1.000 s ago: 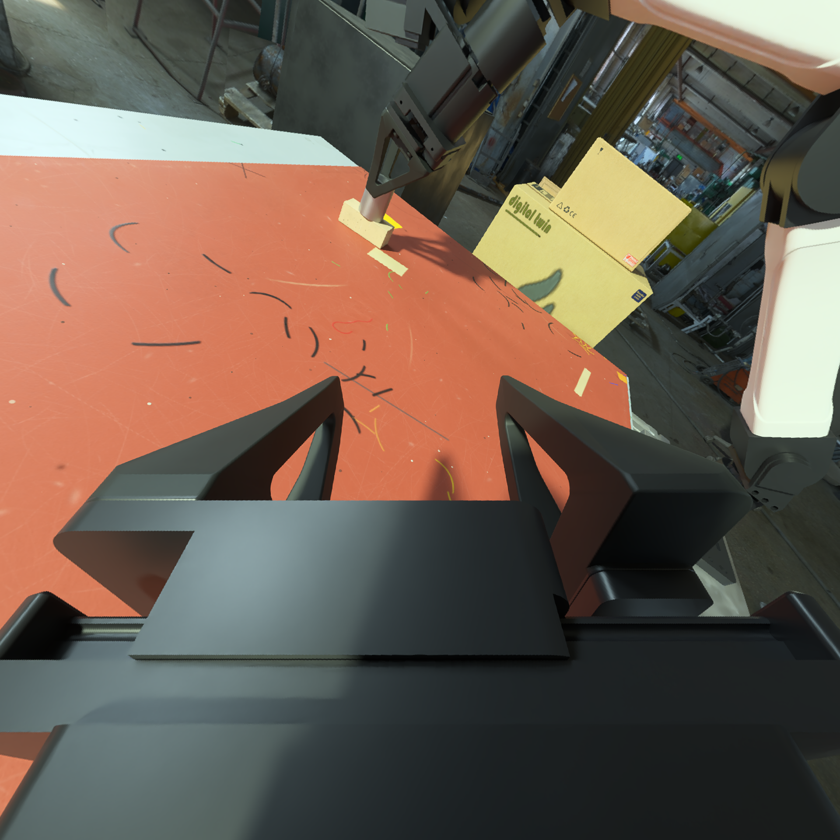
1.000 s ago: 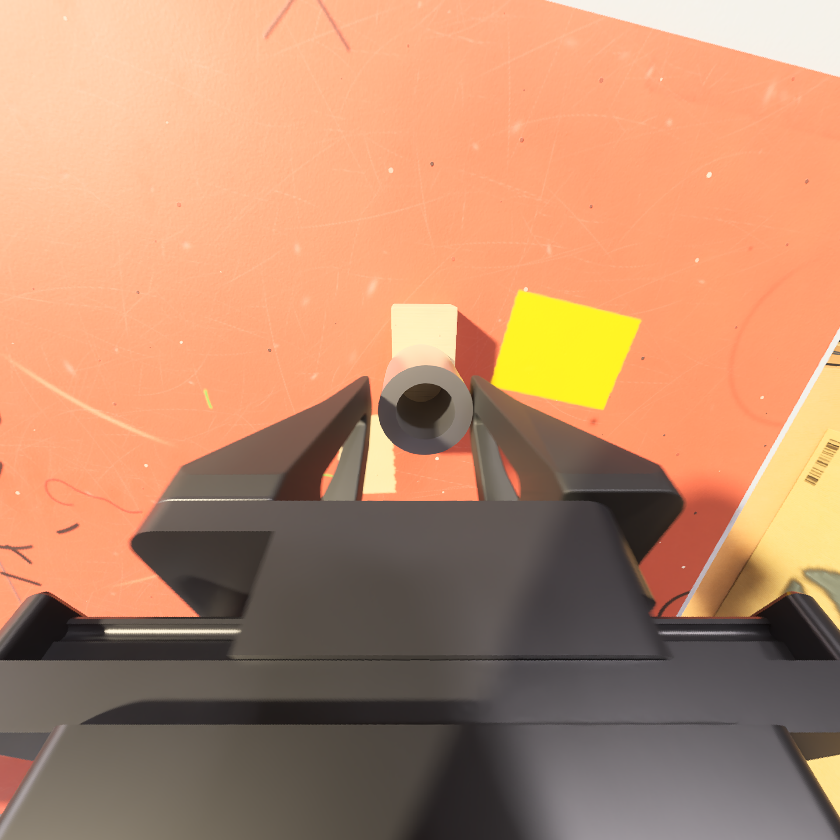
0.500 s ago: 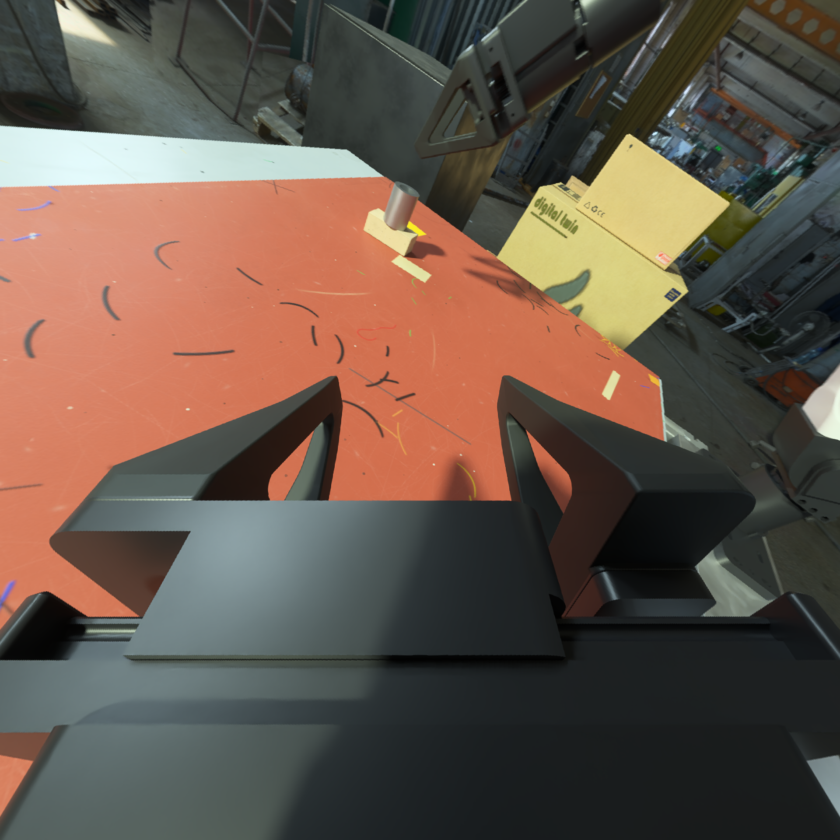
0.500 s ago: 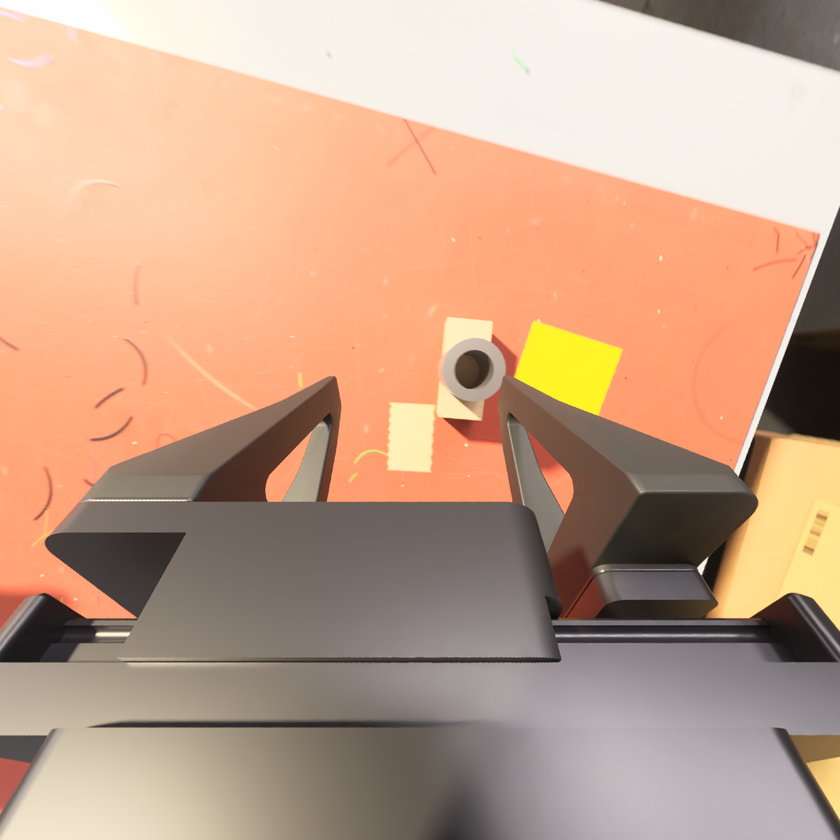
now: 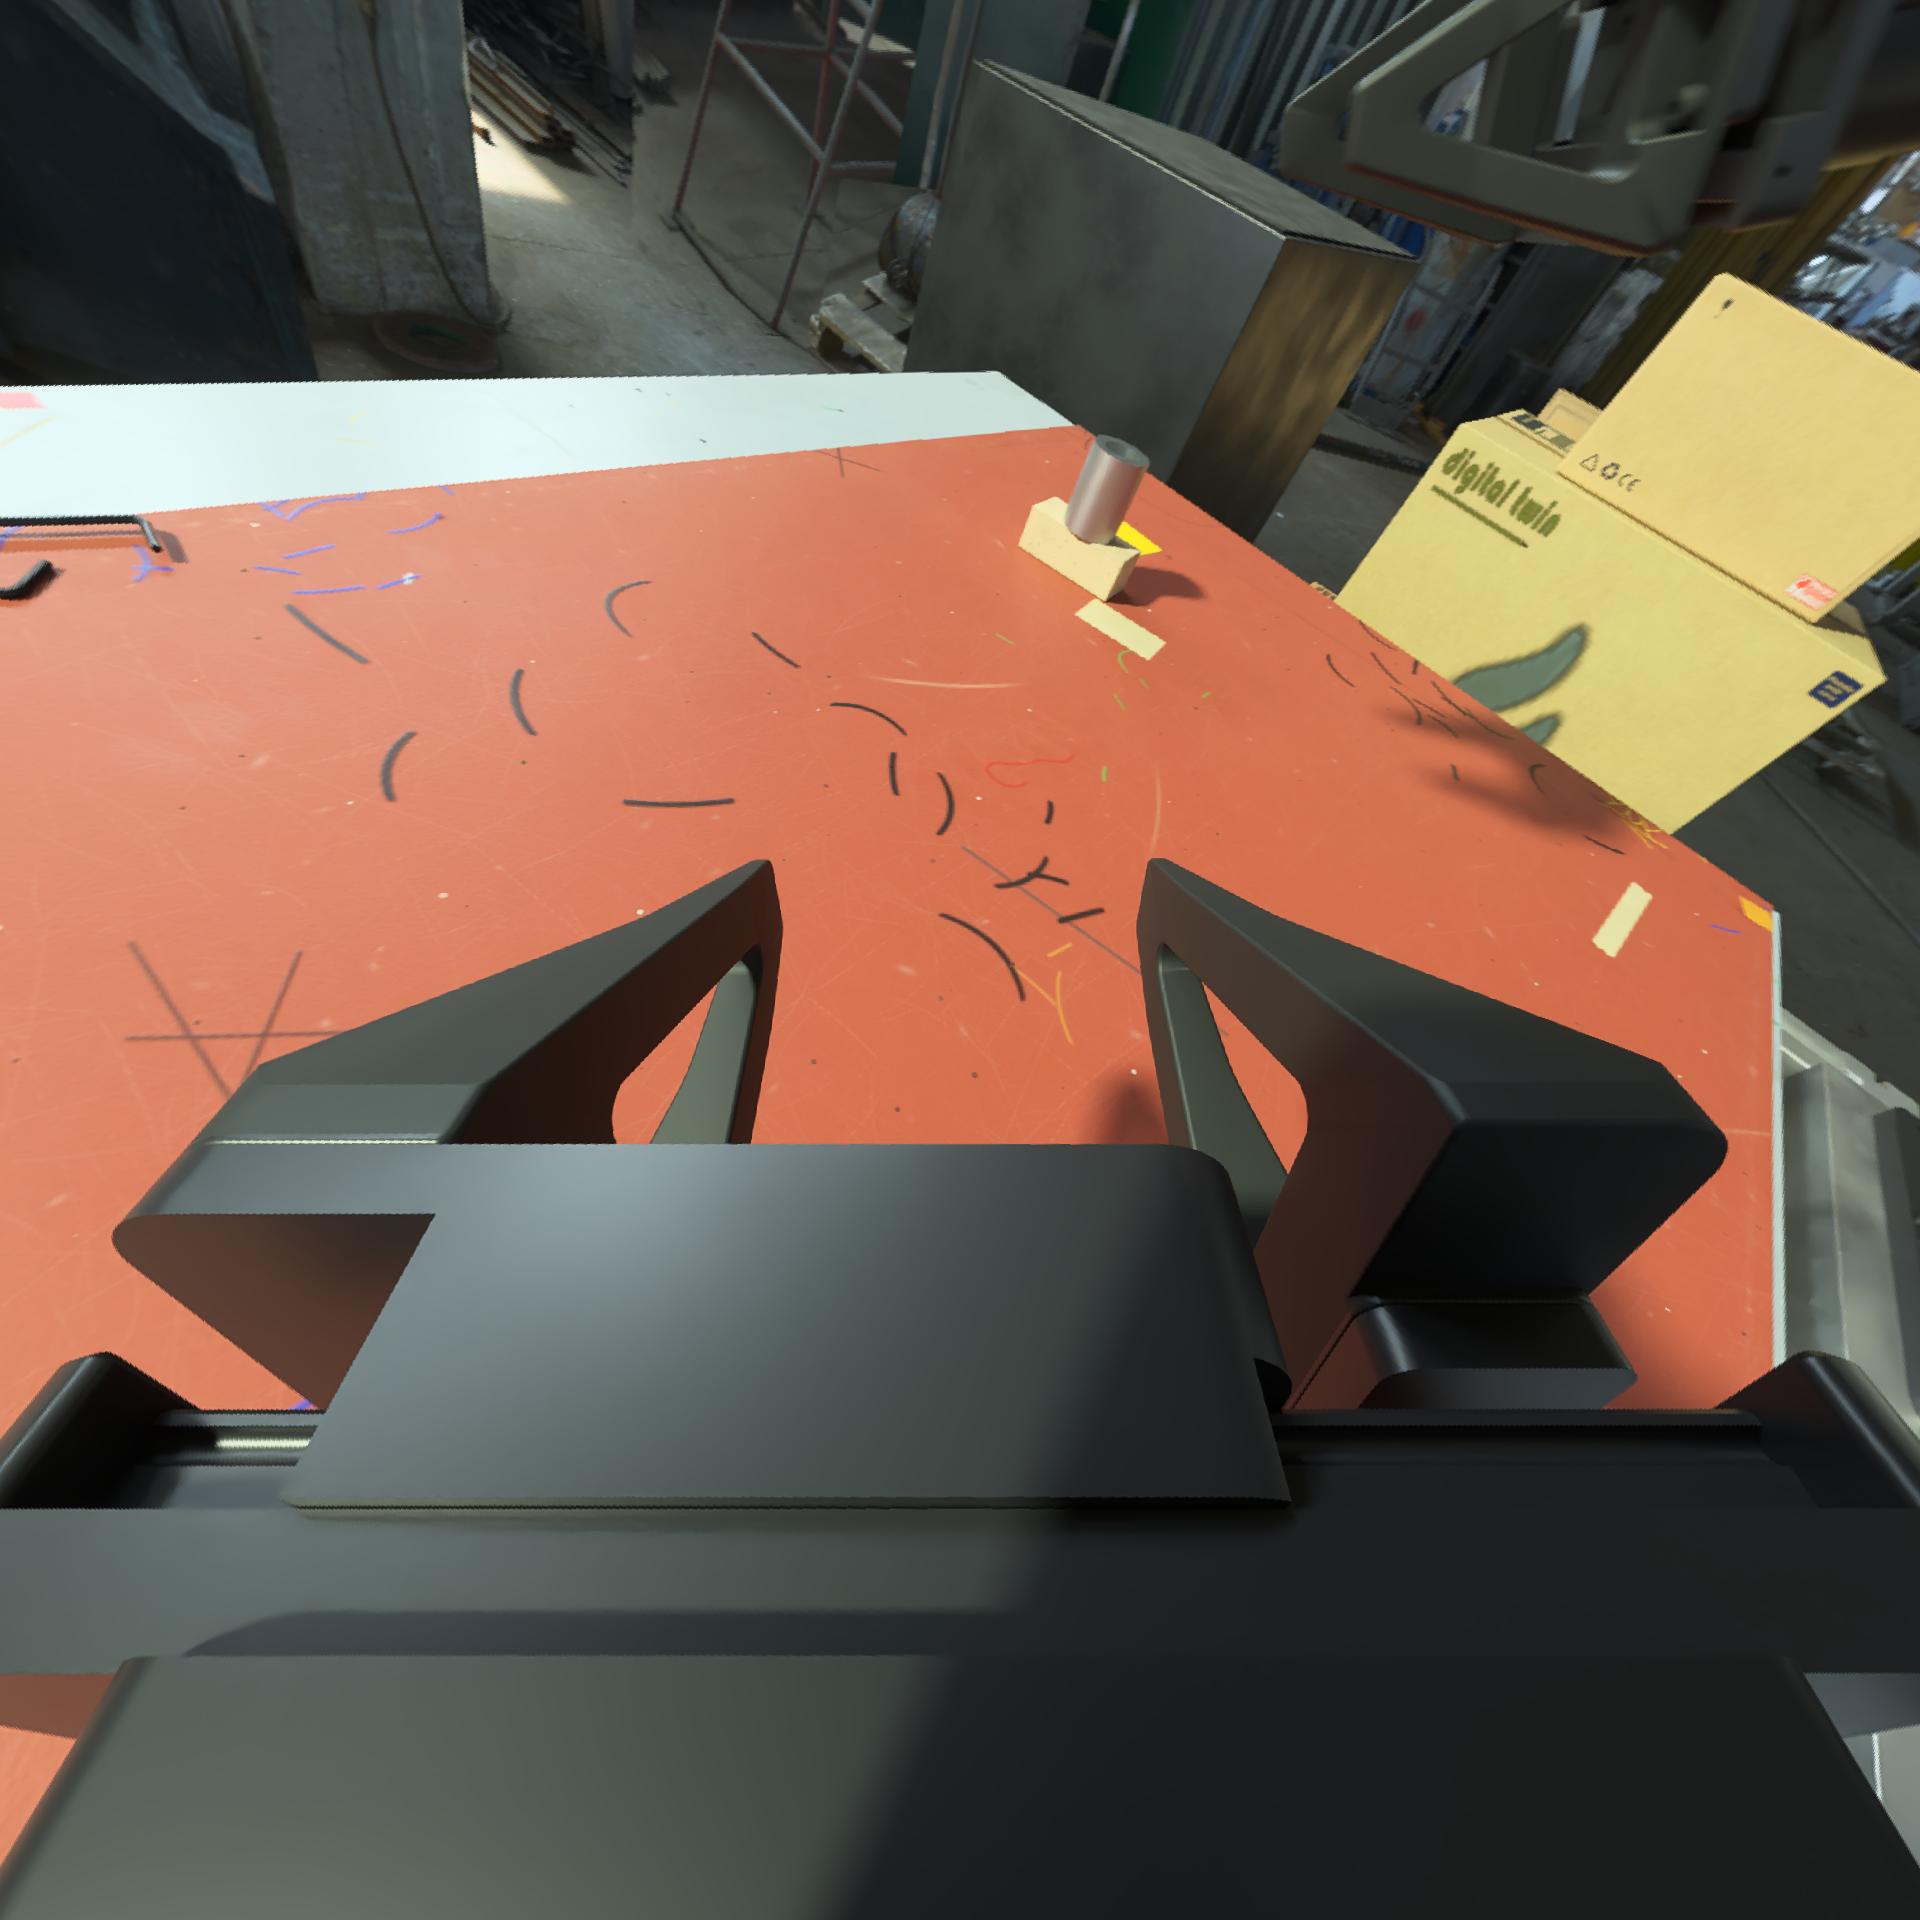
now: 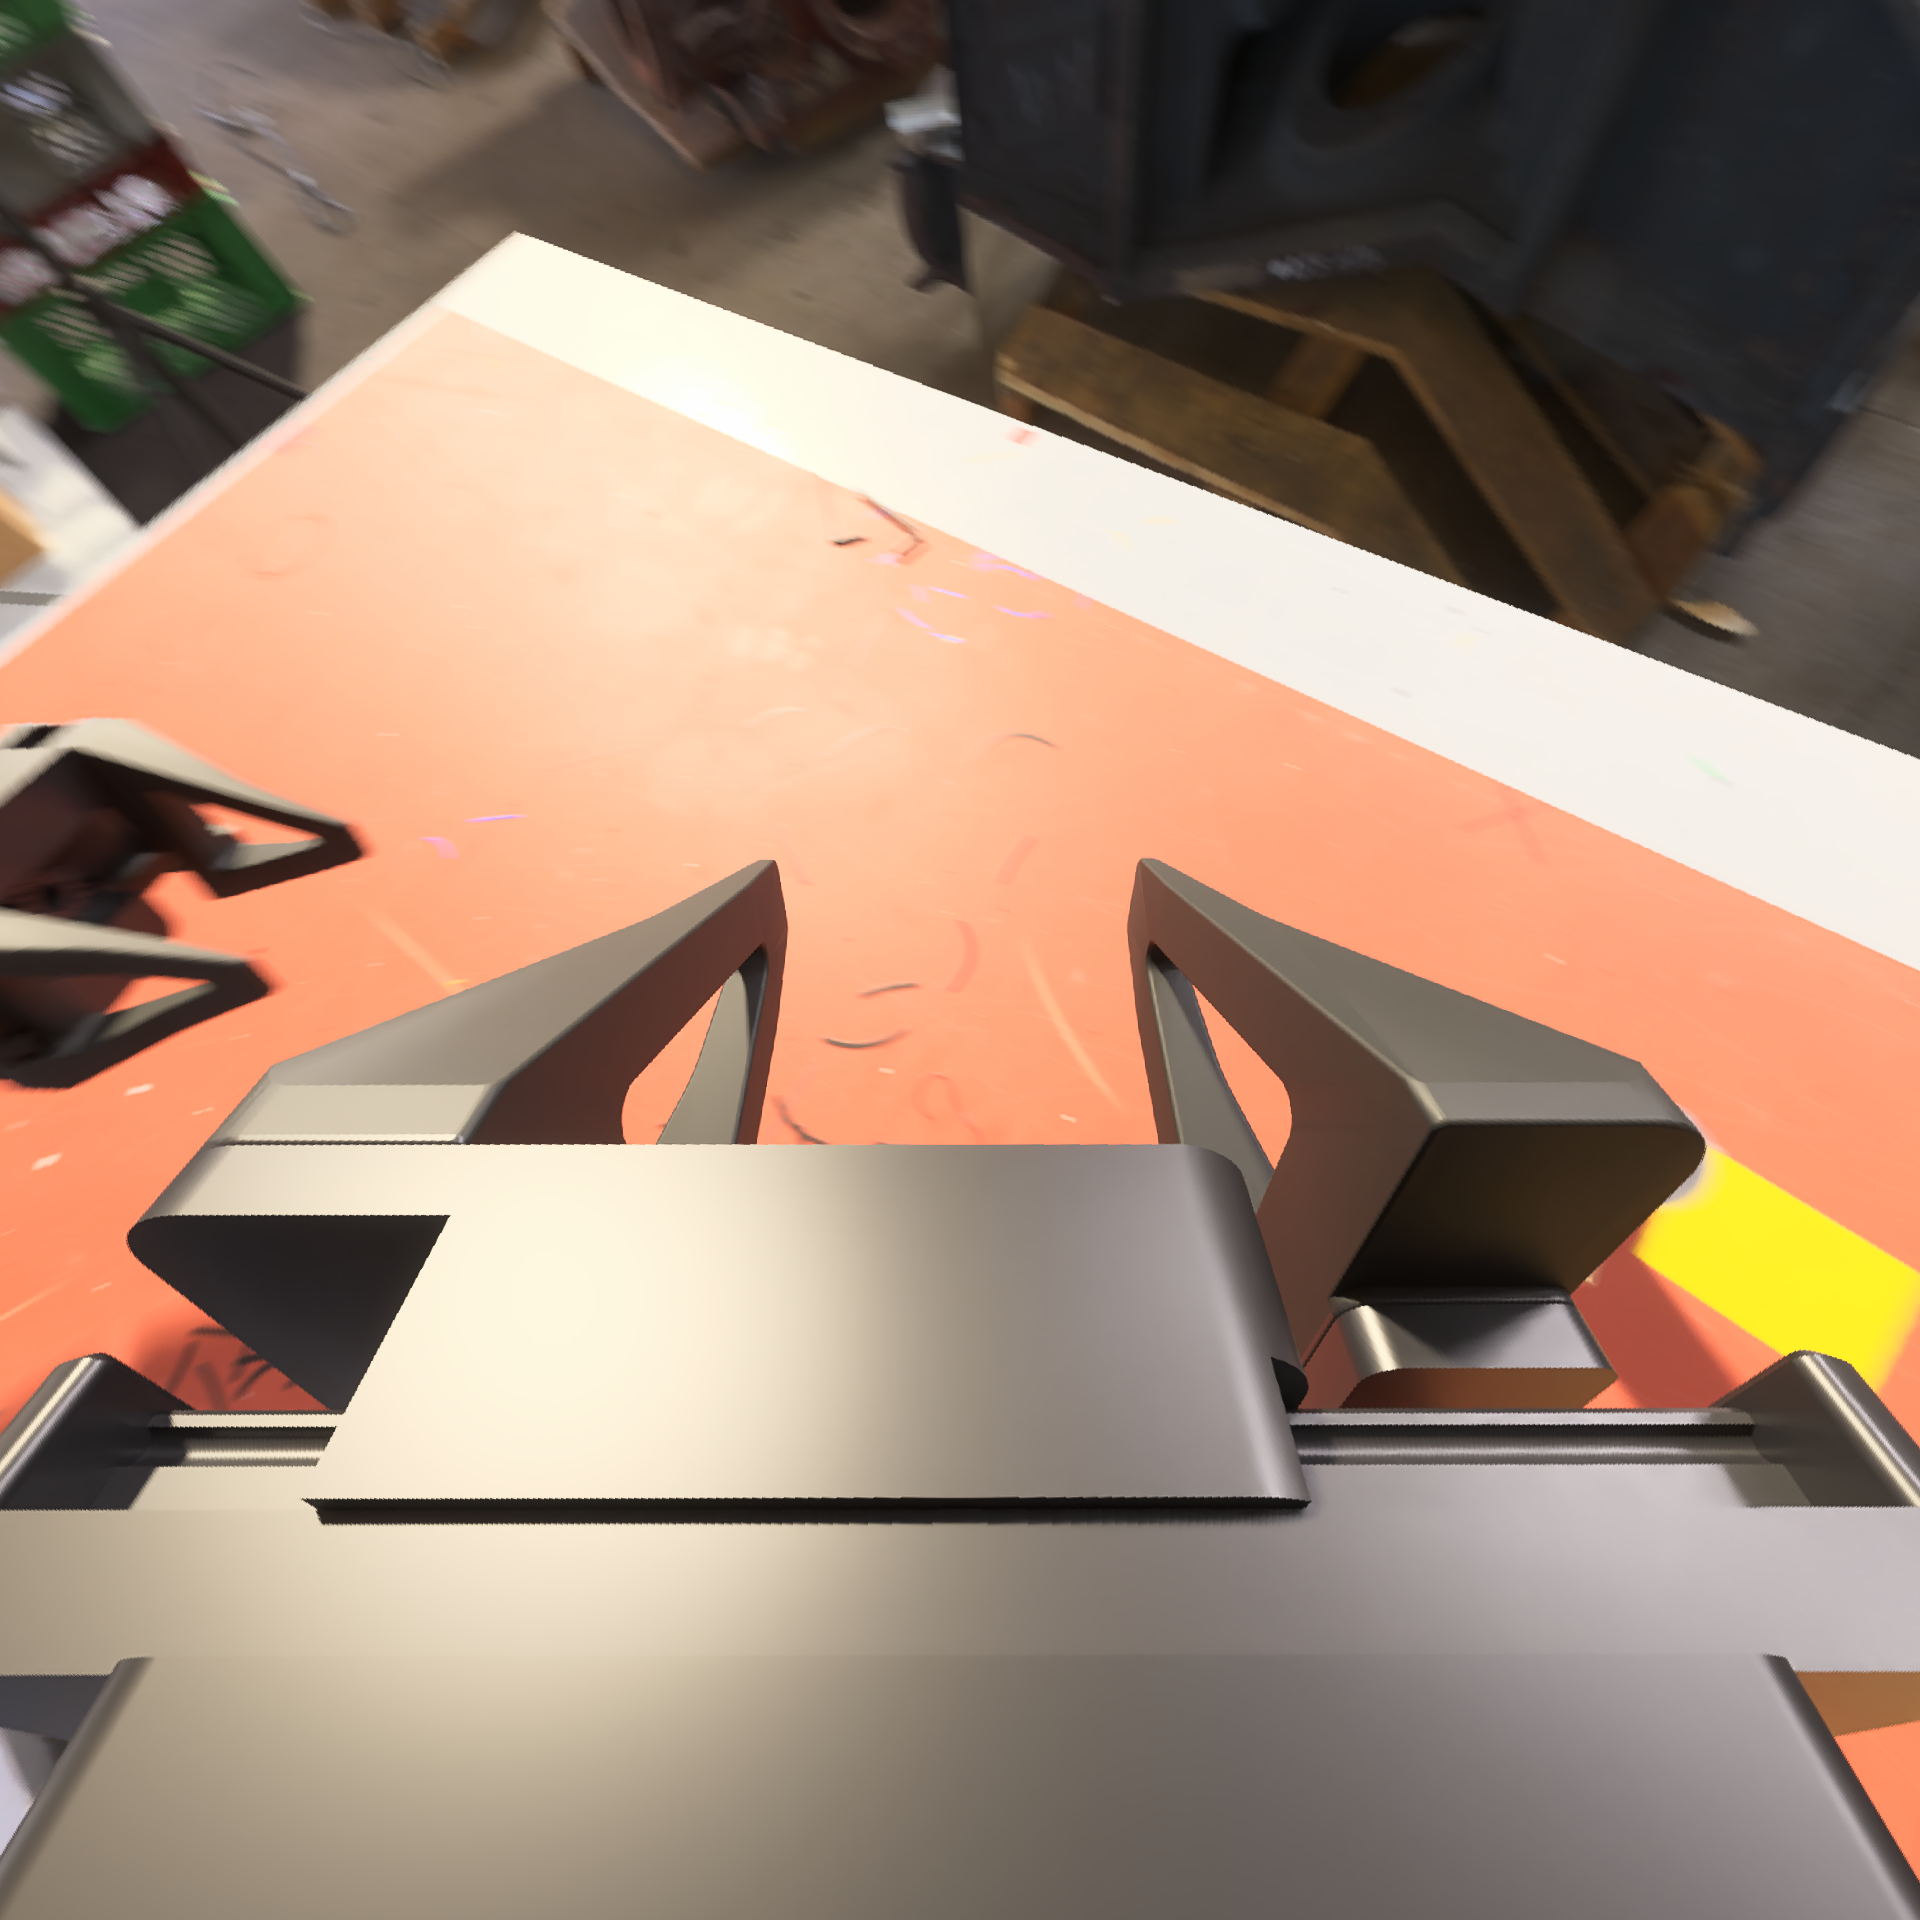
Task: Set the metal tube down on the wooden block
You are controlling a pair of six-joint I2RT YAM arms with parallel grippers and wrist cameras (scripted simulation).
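Observation:
In the left wrist view a short grey metal tube (image 5: 1107, 488) stands upright on a pale wooden block (image 5: 1075, 549) at the far right of the red table. My left gripper (image 5: 956, 883) is open and empty, low over the table's near middle. My right gripper (image 6: 956, 883) is open and empty; it also shows in the left wrist view (image 5: 1507, 125), high above and to the right of the tube. The tube and block are out of the right wrist view. The left gripper also shows in the right wrist view (image 6: 301, 914) at the left edge.
A yellow square patch (image 6: 1777, 1262) lies on the mat beside the block (image 5: 1138, 538). A strip of pale tape (image 5: 1120, 630) lies just in front of the block. Cardboard boxes (image 5: 1642, 592) stand off the table's right edge. A white border (image 5: 520, 426) runs along the far edge.
My right gripper let go of the tube, which now stands on the block, then rose and swung away so the tube left its view. The left gripper's view shifted slightly.

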